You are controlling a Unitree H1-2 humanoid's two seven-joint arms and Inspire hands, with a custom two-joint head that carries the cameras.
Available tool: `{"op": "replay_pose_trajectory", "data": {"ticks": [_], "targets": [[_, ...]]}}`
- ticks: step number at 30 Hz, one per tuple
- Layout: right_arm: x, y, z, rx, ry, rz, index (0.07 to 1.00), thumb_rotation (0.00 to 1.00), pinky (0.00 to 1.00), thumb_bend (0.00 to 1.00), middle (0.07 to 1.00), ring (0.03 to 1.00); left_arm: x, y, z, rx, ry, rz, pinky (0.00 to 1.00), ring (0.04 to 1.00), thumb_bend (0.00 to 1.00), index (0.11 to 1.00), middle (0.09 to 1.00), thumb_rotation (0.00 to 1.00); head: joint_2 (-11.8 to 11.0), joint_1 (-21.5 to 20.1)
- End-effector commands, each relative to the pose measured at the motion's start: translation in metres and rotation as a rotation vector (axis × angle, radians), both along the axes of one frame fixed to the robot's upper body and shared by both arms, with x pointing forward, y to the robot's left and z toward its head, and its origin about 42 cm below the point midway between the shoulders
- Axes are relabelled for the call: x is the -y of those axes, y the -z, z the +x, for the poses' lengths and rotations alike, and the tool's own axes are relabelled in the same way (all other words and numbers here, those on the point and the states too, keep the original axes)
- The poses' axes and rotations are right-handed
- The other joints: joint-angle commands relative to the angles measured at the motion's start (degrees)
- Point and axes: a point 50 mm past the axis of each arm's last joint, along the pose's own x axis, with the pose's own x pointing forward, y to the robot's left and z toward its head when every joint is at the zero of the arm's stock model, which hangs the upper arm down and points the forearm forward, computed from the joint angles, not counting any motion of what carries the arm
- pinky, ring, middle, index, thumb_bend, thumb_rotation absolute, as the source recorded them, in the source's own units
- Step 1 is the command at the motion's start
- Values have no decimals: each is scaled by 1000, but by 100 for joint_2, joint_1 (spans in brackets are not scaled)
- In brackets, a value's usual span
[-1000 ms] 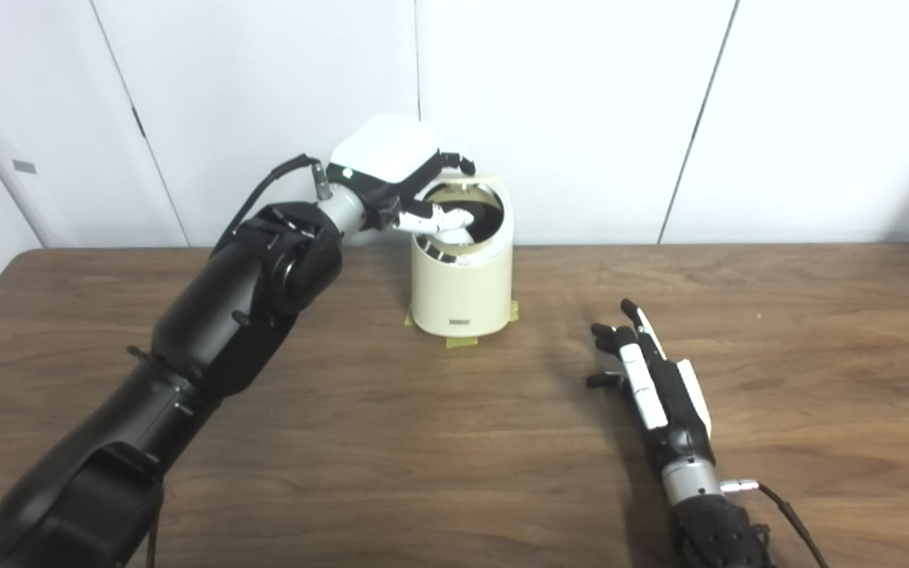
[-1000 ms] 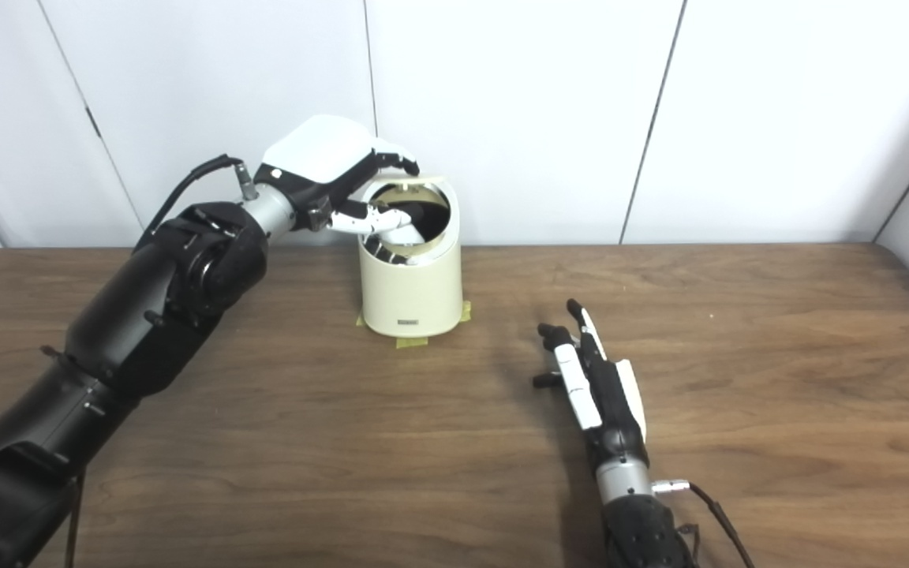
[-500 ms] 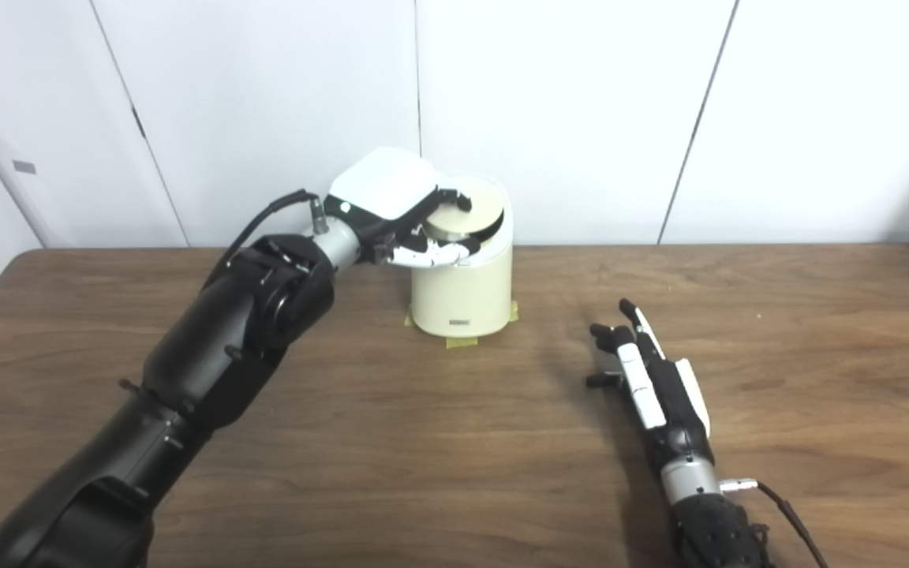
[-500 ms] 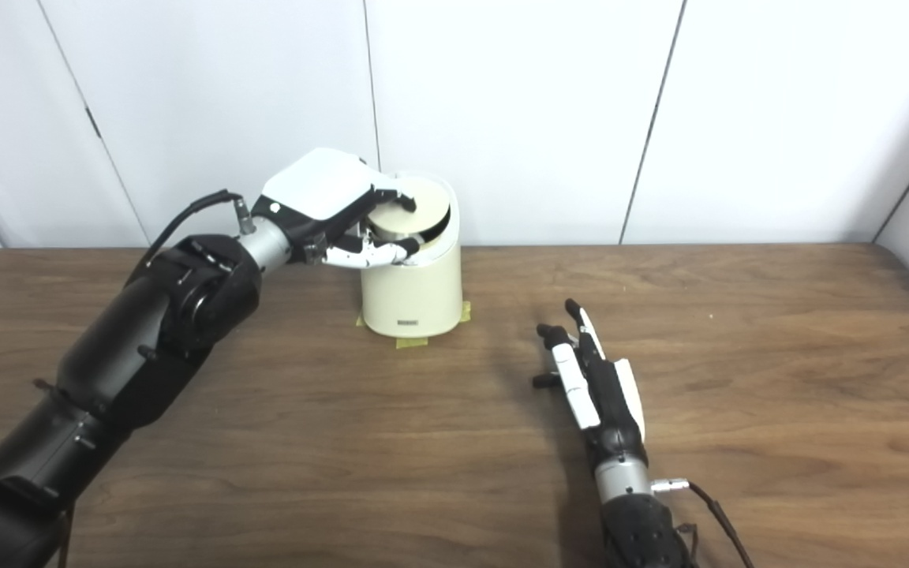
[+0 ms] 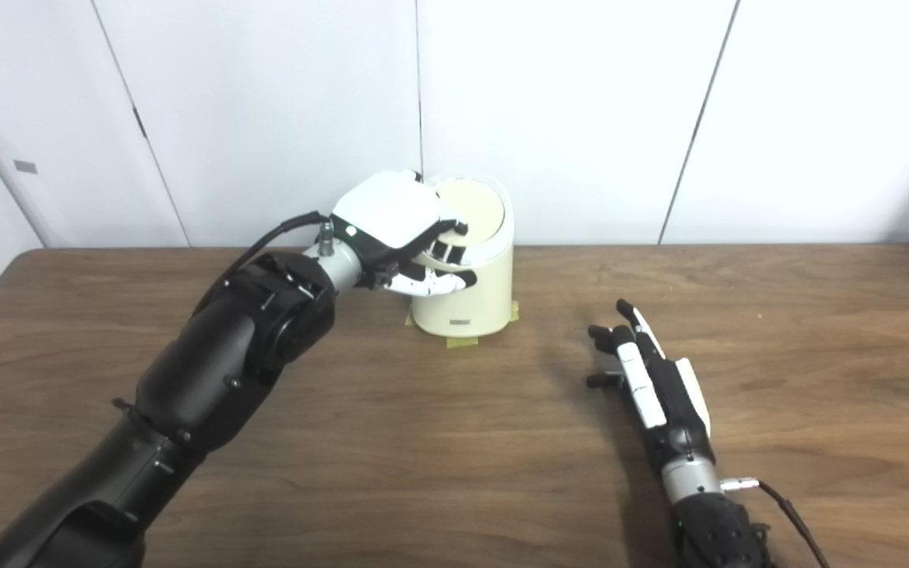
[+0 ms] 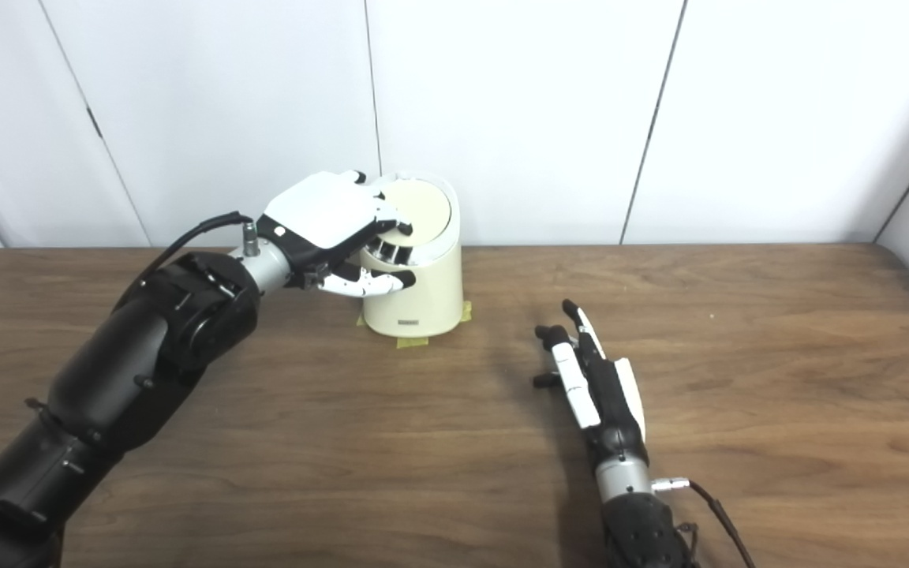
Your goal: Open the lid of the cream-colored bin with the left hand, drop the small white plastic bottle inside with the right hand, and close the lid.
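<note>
Your left hand [image 5: 399, 229] rests fingers-spread, grasping nothing, on the round lid [image 5: 472, 207] of the cream-colored plastic bin [image 5: 466, 292], mostly to the right of it; press straight down.

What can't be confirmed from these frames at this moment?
- Small white plastic bottle: not visible in either view; the closed lid hides the inside of the bin.
- Left hand: its back covers the fingertips' contact on the lid.
- Bin's front label: too small to read.
</note>
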Motion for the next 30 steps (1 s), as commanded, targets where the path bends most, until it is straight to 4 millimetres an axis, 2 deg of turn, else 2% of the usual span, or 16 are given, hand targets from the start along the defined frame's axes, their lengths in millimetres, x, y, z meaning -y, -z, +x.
{"op": "replay_pose_trajectory", "data": {"ticks": [1,9,12,18,26,30], "targets": [[1,-2,1,-15,11,-25,936,968,731,535,799,832,0,-10,-2,26,-12,26,1000,943,487,841,880,837,28,-25],[-1,-5,1,-7,4,-40,920,967,723,530,785,820,-1,8,-7,27,-42,129,1000,949,507,839,900,828,49,-66],[-1,-5,1,-5,1,-38,918,975,726,534,777,818,0,12,-7,14,-46,141,1000,948,513,833,901,810,54,-73],[-1,-6,1,-4,2,-45,910,980,723,524,773,812,2,19,-6,-35,-32,145,1000,956,492,837,898,835,73,-88],[-1,-7,0,-8,3,-30,907,958,732,546,767,815,-2,18,-11,-44,-25,133,1000,939,505,828,877,836,87,-121],[0,-9,0,-5,8,-37,902,957,716,537,763,807,-7,3,-20,-47,-30,73,1000,936,493,826,873,827,98,-120]]}}
